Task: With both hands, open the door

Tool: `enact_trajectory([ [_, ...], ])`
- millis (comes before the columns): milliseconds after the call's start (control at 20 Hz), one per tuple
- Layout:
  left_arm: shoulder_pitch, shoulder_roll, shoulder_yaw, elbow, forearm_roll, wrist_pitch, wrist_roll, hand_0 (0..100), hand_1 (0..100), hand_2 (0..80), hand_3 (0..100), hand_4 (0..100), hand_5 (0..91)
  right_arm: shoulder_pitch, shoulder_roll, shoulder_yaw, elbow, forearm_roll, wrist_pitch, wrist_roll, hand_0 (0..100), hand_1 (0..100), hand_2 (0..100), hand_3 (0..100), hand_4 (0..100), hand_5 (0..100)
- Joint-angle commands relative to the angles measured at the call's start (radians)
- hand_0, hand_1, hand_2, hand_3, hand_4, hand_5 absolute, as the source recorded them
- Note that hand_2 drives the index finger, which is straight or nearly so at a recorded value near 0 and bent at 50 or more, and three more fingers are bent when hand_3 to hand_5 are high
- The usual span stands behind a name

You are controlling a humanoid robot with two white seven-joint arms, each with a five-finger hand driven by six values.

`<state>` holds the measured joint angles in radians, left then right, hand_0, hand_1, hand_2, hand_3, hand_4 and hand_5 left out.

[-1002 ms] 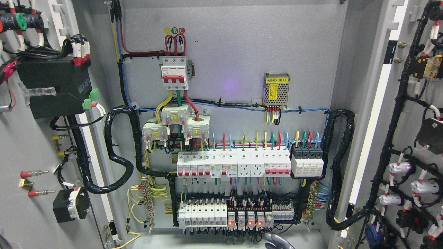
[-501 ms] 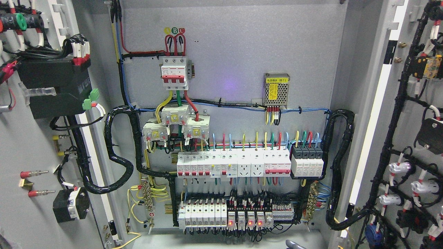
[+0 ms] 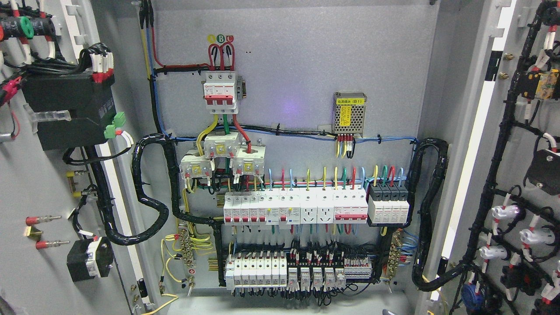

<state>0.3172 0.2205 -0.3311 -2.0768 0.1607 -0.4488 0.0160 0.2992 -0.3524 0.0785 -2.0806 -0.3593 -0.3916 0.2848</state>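
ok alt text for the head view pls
An electrical cabinet stands open, left door and right door swung wide, showing rows of breakers and bundled wiring on the back panel. No robot hand can be made out.

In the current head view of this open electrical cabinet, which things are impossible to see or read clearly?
- Robot hands: only a grey sliver shows at the bottom edge of the head view; which hand it is and its fingers cannot be told.
- Grey left door and grey right door: outer edges and handles cut off by the picture sides.
- Yellow label on the perforated metal power supply box: print too small to read.
- White breaker row: markings too small.
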Motion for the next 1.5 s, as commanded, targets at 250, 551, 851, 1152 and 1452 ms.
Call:
enact_trajectory([
  [250,-0.003,-0.035,0.076,-0.019,0.013,-0.007,0.001,0,0,0.0,0,0,0.0,0.015,-0.016,-0.141,-0.006,0.0,-0.079,-0.001,19,0,0,0,0,0],
  [551,-0.017,-0.032,0.125,-0.017,0.063,-0.007,0.001,0,0,0.0,0,0,0.0,0.06,-0.016,-0.186,-0.007,-0.026,-0.133,-0.001,19,0,0,0,0,0],
  [851,-0.055,-0.027,0.173,-0.017,0.103,-0.007,0.001,0,0,0.0,0,0,0.0,0.083,-0.019,-0.217,-0.007,-0.136,-0.133,0.001,19,0,0,0,0,0],
  [1152,-0.056,-0.024,0.19,-0.017,0.112,-0.027,0.001,0,0,0.0,0,0,0.0,0.095,-0.031,-0.243,-0.006,-0.142,-0.135,-0.001,19,0,0,0,0,0],
  [1452,-0.043,-0.021,0.208,-0.016,0.131,-0.041,0.001,0,0,0.0,0,0,0.0,0.095,-0.031,-0.296,-0.006,-0.144,-0.132,0.001,19,0,0,0,0,0],
])
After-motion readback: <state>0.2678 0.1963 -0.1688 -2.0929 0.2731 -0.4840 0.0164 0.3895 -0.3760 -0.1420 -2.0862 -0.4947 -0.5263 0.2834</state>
